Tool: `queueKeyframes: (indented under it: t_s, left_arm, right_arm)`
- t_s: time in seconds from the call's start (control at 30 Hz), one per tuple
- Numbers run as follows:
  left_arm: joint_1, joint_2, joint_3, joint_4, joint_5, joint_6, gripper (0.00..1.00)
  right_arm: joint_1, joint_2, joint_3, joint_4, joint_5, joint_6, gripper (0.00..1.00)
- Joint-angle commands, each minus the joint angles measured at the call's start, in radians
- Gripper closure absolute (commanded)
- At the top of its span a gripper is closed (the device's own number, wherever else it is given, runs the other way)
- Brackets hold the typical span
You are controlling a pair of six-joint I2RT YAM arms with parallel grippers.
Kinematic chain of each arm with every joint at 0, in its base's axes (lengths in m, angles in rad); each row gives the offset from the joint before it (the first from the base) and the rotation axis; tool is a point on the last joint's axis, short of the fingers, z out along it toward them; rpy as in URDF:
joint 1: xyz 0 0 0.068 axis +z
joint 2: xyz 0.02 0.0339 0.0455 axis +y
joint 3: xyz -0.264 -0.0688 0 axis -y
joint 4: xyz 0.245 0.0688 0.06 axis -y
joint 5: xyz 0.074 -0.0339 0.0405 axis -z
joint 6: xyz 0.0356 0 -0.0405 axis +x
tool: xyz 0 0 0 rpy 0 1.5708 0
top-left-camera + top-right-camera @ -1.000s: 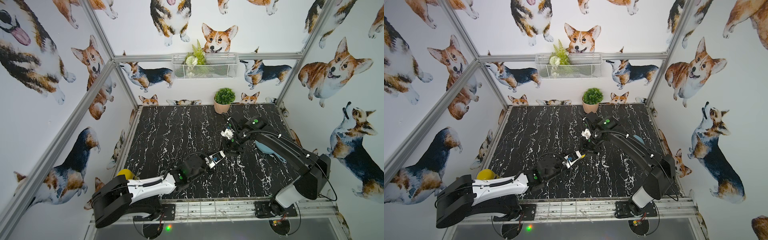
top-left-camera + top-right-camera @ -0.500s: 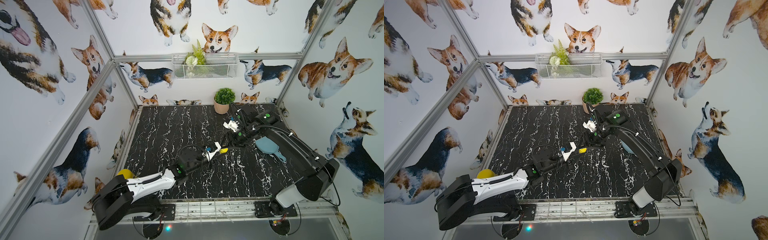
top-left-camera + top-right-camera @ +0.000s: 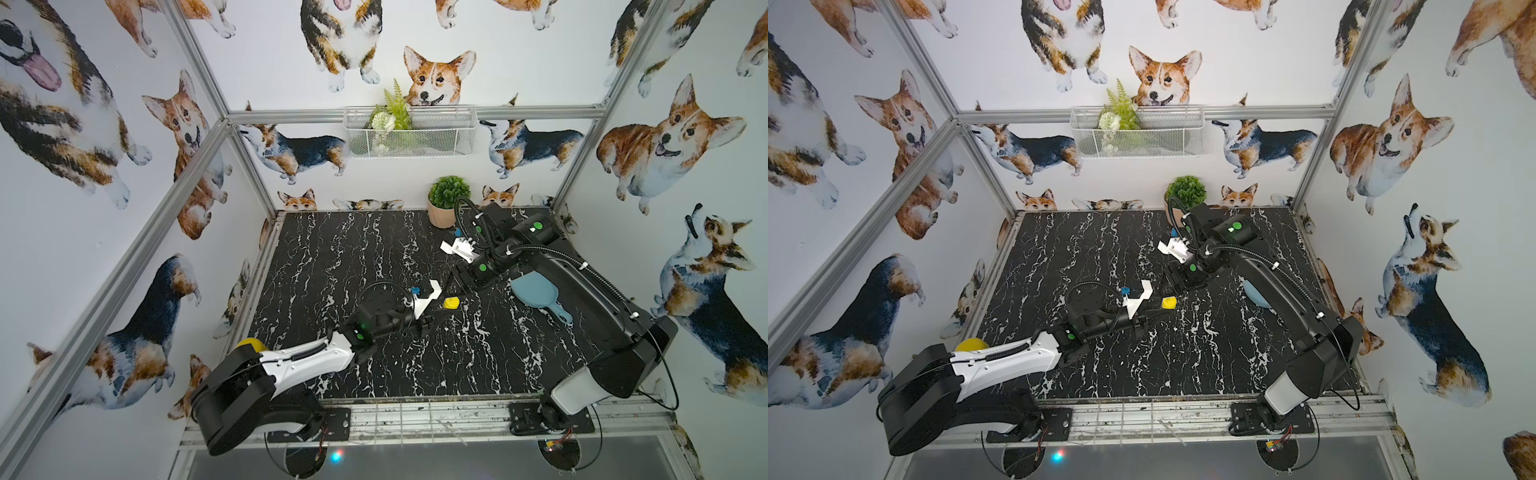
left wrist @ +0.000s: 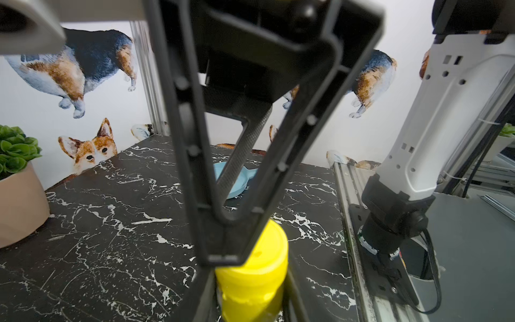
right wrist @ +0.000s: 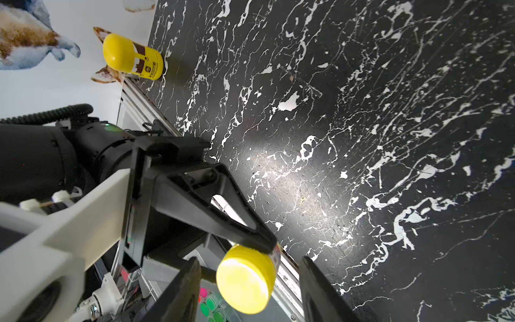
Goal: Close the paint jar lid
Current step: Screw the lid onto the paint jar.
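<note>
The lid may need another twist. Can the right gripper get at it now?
Probably yes: the right gripper stands open with a finger on each side of the lid, nothing between, while the left gripper holds the paint jar.

Yellow paint jar (image 3: 450, 303), black white-veined marble table (image 3: 353, 249), blue scoop (image 3: 536, 291), corgi-patterned walls (image 3: 124, 174)

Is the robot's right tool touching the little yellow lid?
Apart. In the right wrist view the lid sits between the open fingers of the right tool, with a clear gap on each side.
</note>
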Motion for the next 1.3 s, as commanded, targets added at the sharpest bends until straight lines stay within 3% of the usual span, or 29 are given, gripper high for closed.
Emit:
queueKeyframes:
  t_s: [0.0, 0.33, 0.6, 0.83, 1.27]
  left_arm:
    - [0.004, 0.003, 0.011, 0.025, 0.031, -0.011, 0.78]
    - [0.004, -0.003, 0.01, 0.012, 0.018, 0.002, 0.78]
    - [0.004, -0.008, 0.007, 0.004, -0.022, 0.021, 0.78]
    - [-0.009, -0.011, 0.004, 0.011, -0.15, 0.088, 0.79]
    - [-0.07, 0.044, 0.014, 0.1, -0.433, 0.267, 0.81]
  right_arm:
    - [0.022, 0.013, 0.015, -0.075, 0.008, -0.073, 0.41]
    - [0.029, 0.033, 0.016, -0.124, 0.087, -0.048, 0.47]
    - [0.04, 0.047, 0.017, -0.128, 0.113, 0.007, 0.66]
    - [0.051, 0.059, -0.003, -0.08, 0.13, 0.147, 0.74]
    - [0.049, 0.078, -0.133, 0.132, 0.093, 0.444, 0.75]
